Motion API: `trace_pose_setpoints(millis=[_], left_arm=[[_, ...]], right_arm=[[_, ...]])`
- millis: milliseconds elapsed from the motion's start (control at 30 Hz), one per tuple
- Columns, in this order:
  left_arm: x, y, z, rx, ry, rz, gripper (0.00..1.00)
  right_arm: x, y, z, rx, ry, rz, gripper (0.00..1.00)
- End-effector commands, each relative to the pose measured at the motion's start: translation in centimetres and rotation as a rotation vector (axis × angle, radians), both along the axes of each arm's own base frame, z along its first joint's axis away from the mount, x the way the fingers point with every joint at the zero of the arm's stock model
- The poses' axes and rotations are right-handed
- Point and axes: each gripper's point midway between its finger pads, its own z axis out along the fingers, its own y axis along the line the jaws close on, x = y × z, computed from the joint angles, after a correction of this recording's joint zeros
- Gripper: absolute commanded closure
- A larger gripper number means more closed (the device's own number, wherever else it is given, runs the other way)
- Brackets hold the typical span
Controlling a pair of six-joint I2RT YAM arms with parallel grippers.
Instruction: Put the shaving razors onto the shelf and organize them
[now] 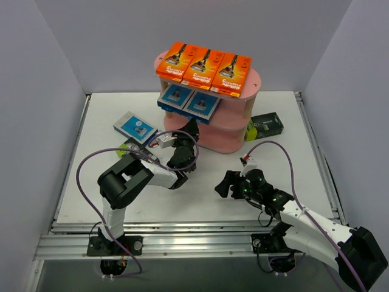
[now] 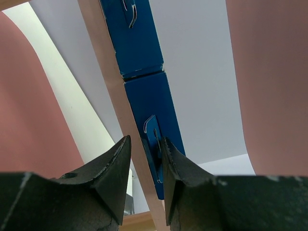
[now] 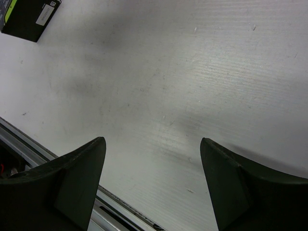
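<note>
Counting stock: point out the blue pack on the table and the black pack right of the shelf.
blue pack [image 1: 135,127]: top external view, its printed face.
black pack [image 1: 267,125]: top external view, its top face.

top view above shelf [image 1: 228,143], wrist views close

**Eight razor packs, one shelf**

Three orange packs [image 1: 203,67] sit on the top board of the single pink shelf [image 1: 234,143], beyond the left tool [image 1: 189,131]. There are three blue-and-white packs [image 1: 188,102]: two just ahead of that tool on the middle board, and a third to its left on the tabletop [image 1: 203,204]. There are two black-and-green packs [image 1: 264,126]: one beyond the right tool [image 1: 223,185], and one half hidden beside the left tool's arm.
</note>
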Motion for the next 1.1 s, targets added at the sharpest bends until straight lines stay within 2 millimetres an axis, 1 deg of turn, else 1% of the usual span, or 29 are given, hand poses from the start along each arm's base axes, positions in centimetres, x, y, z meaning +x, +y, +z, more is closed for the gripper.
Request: trace_pose_setpoints(millis=[0,233,600,800,933,1067], left_arm=[[-0.4,0.7,2.6,-0.030,-0.054,-0.008,0.61],[-0.7,0.7,3.1,-0.027,-0.066,-0.021,0.60],[-1.1,1.2,3.8,-0.040,-0.067,-0.020,0.60],[-1.2,1.1,4.2,-0.035,-0.079,-0.030,0.58],[-1.5,1.1,4.8,-0.043,-0.103,-0.048,0.56],[-2.5,1.9,6.4,-0.020,-0.115,-0.061,0.50]], right_arm=[[0.7,0.1,0.8,0.008,-0.031,-0.006,0.25],[0.7,0.1,0.9,0.008,-0.033,-0.011,0.25],[0.8,0.0,0.9,0.007,-0.033,-0.014,0.25],[0.8,0.0,0.9,0.007,-0.034,-0.016,0.25],[0.8,0.0,1.0,0.008,-0.036,-0.016,0.25],[0.8,-0.1,1.0,0.009,-0.037,-0.019,0.25]])
